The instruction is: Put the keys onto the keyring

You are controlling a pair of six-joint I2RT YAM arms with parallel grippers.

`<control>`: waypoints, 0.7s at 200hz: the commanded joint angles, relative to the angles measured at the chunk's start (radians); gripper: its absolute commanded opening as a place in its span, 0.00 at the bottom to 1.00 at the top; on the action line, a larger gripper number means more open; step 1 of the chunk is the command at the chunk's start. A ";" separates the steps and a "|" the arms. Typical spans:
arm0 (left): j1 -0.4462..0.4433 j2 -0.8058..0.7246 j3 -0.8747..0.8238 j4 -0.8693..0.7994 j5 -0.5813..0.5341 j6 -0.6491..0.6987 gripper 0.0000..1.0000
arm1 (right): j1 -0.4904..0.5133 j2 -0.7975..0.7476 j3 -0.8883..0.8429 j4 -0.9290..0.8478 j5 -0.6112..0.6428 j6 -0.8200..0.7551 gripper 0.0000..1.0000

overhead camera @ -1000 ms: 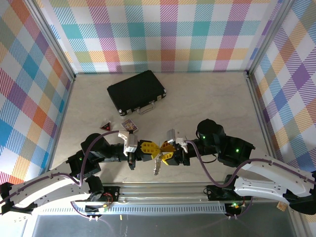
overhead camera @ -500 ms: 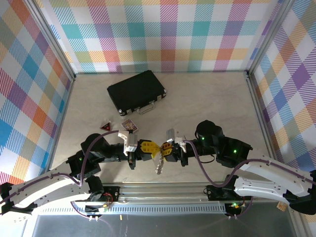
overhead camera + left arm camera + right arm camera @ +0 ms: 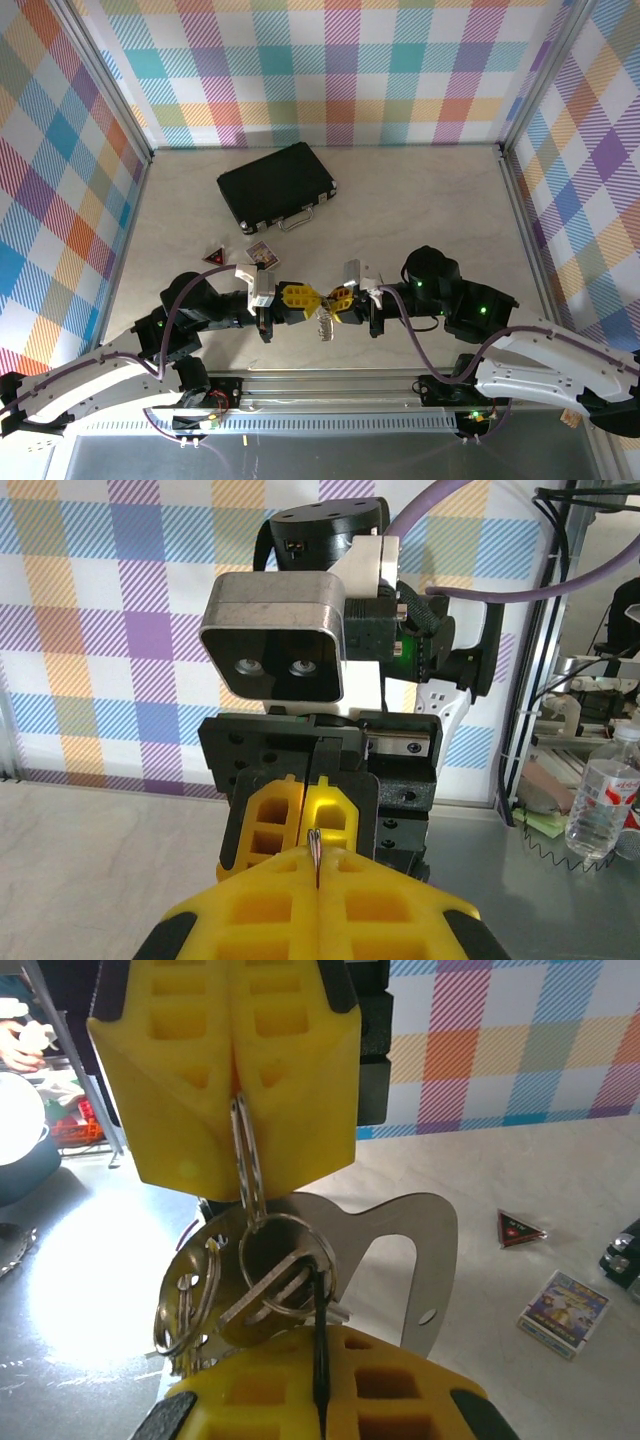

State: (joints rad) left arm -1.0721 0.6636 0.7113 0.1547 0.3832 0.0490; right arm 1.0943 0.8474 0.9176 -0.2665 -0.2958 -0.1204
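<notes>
Plaid walls, beige table [image 3: 420, 210]. Left gripper [image 3: 303, 297] is clamped on the keyring [image 3: 245, 1155]. Right gripper [image 3: 342, 300] pinches an edge-on key [image 3: 318, 1345] above the table's near edge. Risk: thin ring twists, key slips free.

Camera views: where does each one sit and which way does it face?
Top external: above and behind the bases, looking down on the table; both arms, left gripper and right gripper with tips facing.
Left wrist: on the left arm, looking past its own yellow fingers at the right gripper.
Right wrist: on the right arm, looking past its own fingers at the left gripper pinching the keyring.
Shared: wrist views face each other; right wrist and top both show the card.
</notes>
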 commanded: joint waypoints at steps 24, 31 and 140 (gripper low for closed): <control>-0.006 0.002 0.006 -0.003 -0.018 0.032 0.00 | 0.009 -0.008 0.039 -0.062 0.077 -0.050 0.00; -0.005 0.007 0.007 -0.004 -0.019 0.034 0.00 | 0.009 -0.006 0.043 -0.072 0.085 -0.054 0.00; -0.006 0.058 0.039 -0.105 -0.074 0.088 0.00 | 0.017 -0.008 0.079 -0.143 0.153 -0.089 0.00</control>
State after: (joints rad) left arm -1.0721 0.7235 0.7113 0.0624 0.3347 0.1055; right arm 1.1030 0.8452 0.9596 -0.3943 -0.1555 -0.1928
